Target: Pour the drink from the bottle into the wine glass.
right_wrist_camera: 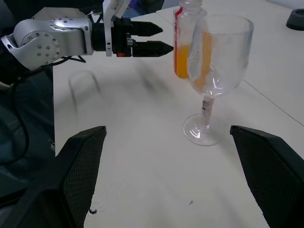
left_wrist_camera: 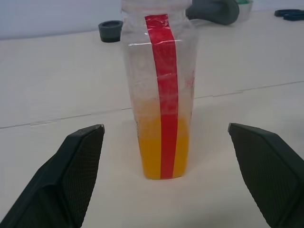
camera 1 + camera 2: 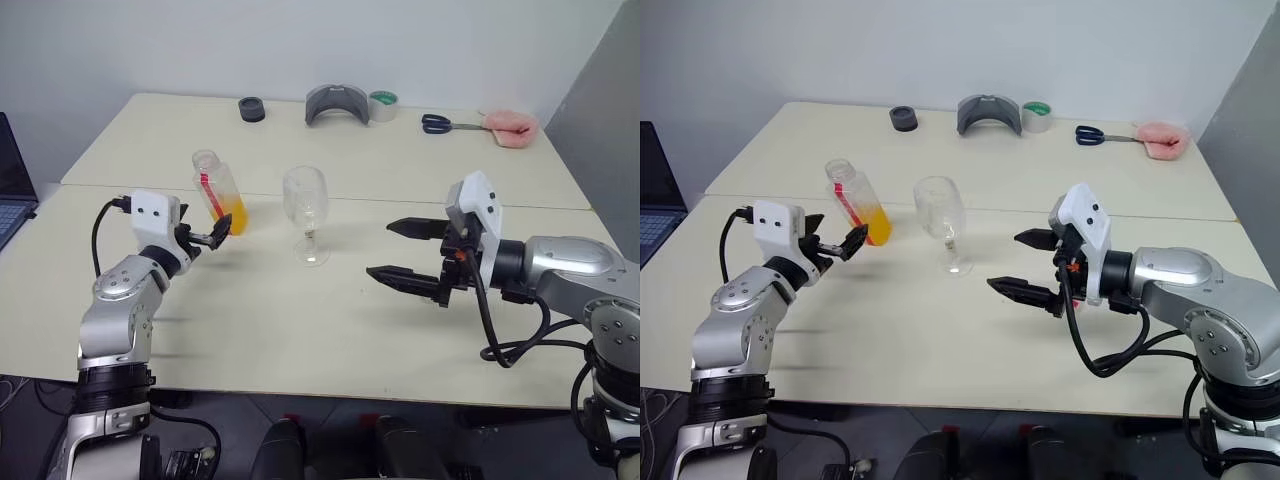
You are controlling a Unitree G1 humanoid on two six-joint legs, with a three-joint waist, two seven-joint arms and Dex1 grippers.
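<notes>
The bottle (image 3: pixel 220 193) stands upright on the tabletop (image 3: pixel 300 310), uncapped at its wide neck, with the drink (image 3: pixel 231 215) filling roughly its lower part. The wine glass (image 3: pixel 306 213) stands just beside it, toward the robot's right, and looks empty.

The left gripper (image 3: pixel 207 238) is spread wide and sits close in front of the bottle – in the left wrist view the bottle is framed between the two fingers, not yet touched. The step in hand looks like the reach to grasp. To do it well, the gripper should go on straight until the squarish body lies fully between the fingers, then close on its flat sides around mid-height, above the liquid line if possible, so the soft plastic does not buckle and squeeze juice out of the open neck. Keeping the bottle upright during the lift matters for the same reason.

The left forearm is stretched forward, gripper about level and pointing at the bottle. The right gripper (image 3: pixel 400 251) hovers above the tabletop on the far side of the glass – also spread wide, holding nothing, aimed toward the glass.
</notes>
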